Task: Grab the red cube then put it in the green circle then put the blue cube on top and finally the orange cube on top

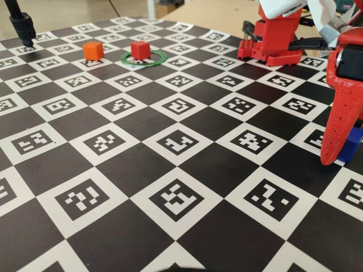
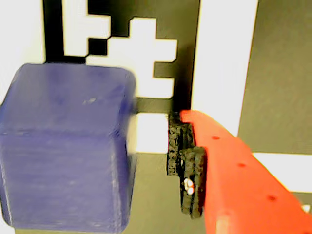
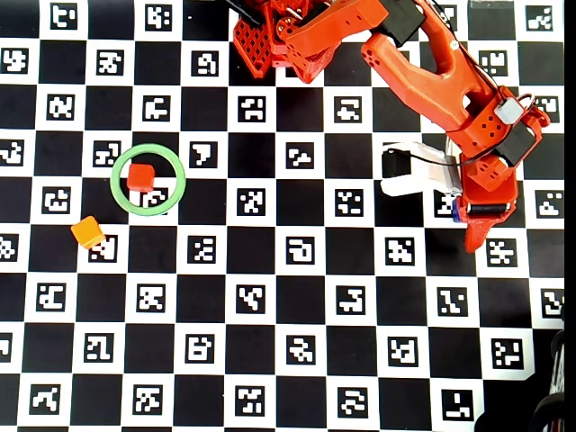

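My gripper (image 3: 468,225) stands low over the checkerboard mat (image 3: 297,297), far to the right of the green circle (image 3: 148,179) in the overhead view. In the wrist view, the blue cube (image 2: 66,151) sits on the mat just left of my red finger (image 2: 234,175), whose black pad faces the cube across a narrow gap; nothing touches. Only 1 finger shows there, so I cannot tell whether my jaws are spread or closed; they grasp nothing that I can see.

In the fixed view, the blue cube (image 1: 353,143) shows only as a corner behind my finger (image 1: 339,113), resting on the mat at the right edge.

The red cube (image 3: 140,176) lies inside the green circle, toward its upper-left rim in the overhead view, flat on the mat. The orange cube (image 3: 88,232) sits outside the ring, below and to its left, near but apart from it, turned slightly off the board's grid.

My base (image 3: 279,36) stands at the top edge, well right of the circle.
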You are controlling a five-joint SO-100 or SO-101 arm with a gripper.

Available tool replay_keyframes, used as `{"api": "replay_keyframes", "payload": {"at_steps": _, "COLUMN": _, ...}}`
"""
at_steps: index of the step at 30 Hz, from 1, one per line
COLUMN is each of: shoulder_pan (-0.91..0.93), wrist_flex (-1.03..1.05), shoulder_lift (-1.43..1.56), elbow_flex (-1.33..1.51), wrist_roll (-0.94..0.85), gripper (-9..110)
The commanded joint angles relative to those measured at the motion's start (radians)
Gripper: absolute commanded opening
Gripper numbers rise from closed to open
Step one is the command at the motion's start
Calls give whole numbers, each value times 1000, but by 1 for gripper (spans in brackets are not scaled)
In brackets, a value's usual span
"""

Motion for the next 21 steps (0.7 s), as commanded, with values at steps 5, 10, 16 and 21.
{"api": "replay_keyframes", "payload": {"at_steps": 5, "shoulder_pan": -8, "wrist_flex": -11, "shoulder_lift": 83, "elbow_flex": -6, "wrist_roll": 9, "gripper": 41}}
{"api": "replay_keyframes", "payload": {"at_steps": 10, "shoulder_pan": -2, "wrist_flex": -12, "shoulder_lift": 83, "elbow_flex": -2, "wrist_roll": 25, "gripper": 36}}
{"api": "replay_keyframes", "payload": {"at_steps": 16, "shoulder_pan": 11, "wrist_flex": 5, "shoulder_lift": 83, "elbow_flex": 5, "wrist_roll": 67, "gripper": 4}}
{"api": "replay_keyframes", "payload": {"at_steps": 21, "shoulder_pan": 15, "wrist_flex": -5, "shoulder_lift": 81, "elbow_flex": 14, "wrist_roll": 41, "gripper": 2}}
